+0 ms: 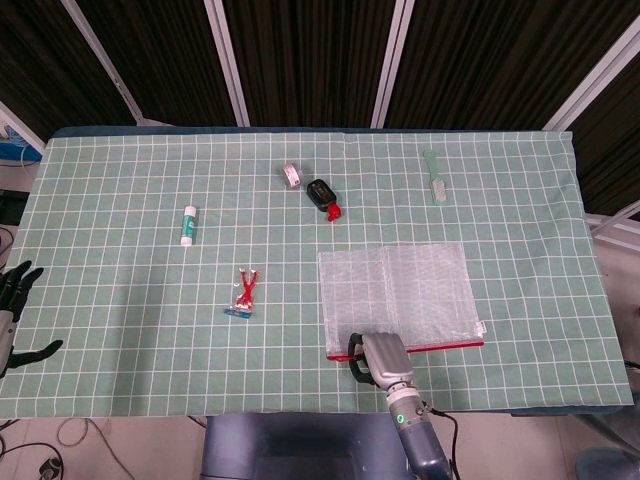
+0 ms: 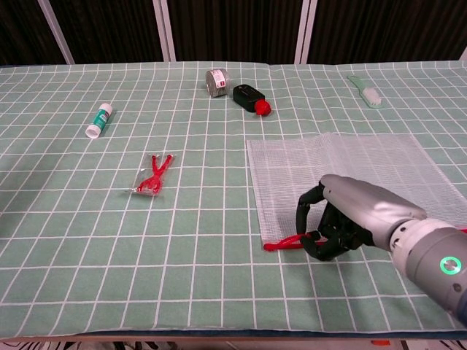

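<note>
Mesh pouch (image 2: 343, 175), lower right: limp, light; right robot hand (image 2: 343, 219) curled, pinching red zipper pull (image 2: 286, 243). Left robot hand (image 1: 12, 312) spread, empty.

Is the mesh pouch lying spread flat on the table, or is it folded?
Spread flat: the mesh pouch lies as one open rectangle on the table, no fold visible.

clear mesh zip pouch (image 2: 343, 175) flat at table's 5 o'clock, red zipper edge (image 1: 440, 347) nearest robot, red pull cord (image 2: 286, 243) pinched by right hand (image 2: 343, 219)
</note>
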Controlling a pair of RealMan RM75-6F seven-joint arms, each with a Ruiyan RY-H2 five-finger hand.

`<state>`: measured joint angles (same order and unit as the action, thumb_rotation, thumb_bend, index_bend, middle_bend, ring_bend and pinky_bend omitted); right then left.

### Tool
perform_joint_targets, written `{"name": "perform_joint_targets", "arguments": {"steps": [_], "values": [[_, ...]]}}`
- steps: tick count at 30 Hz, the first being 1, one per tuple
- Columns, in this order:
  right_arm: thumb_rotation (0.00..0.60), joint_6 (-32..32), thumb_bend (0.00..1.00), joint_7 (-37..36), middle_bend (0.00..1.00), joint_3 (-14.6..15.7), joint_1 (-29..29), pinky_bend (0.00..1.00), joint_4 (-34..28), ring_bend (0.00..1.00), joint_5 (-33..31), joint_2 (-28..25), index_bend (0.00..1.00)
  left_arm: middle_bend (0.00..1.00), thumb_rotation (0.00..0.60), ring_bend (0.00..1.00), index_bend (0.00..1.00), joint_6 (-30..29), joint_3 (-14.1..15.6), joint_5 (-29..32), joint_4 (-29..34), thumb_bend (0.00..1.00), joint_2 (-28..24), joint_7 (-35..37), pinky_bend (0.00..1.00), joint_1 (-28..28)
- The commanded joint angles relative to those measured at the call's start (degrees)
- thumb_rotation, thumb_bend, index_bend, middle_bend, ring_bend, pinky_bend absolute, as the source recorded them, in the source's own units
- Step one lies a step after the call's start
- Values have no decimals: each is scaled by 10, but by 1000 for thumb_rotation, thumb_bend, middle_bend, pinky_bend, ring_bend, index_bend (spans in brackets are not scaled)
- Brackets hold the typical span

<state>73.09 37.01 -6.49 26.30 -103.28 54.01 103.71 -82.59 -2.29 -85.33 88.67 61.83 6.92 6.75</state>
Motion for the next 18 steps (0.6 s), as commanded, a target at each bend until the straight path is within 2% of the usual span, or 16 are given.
{"name": "perform_joint_targets", "arguments": {"steps": [1, 9, 18], "values": [[600, 6, 554, 5, 1000, -16, 6, 1000, -17, 1000, 6, -12, 662, 0, 600, 0, 0, 1, -1, 1, 2, 0, 0, -7, 0, 1], [600, 18, 562, 37, 1000, -81, 35, 1000, -93, 1000, -6, -59, 668, 0, 600, 0, 0, 20, -20, 17, 43, 14, -17, -50, 0, 23], [600, 19, 566, 67, 1000, -149, 79, 1000, -162, 1000, -44, -100, 673, 0, 600, 0, 74, 82, -71, 43, 151, 54, -44, -146, 0, 98]]}}
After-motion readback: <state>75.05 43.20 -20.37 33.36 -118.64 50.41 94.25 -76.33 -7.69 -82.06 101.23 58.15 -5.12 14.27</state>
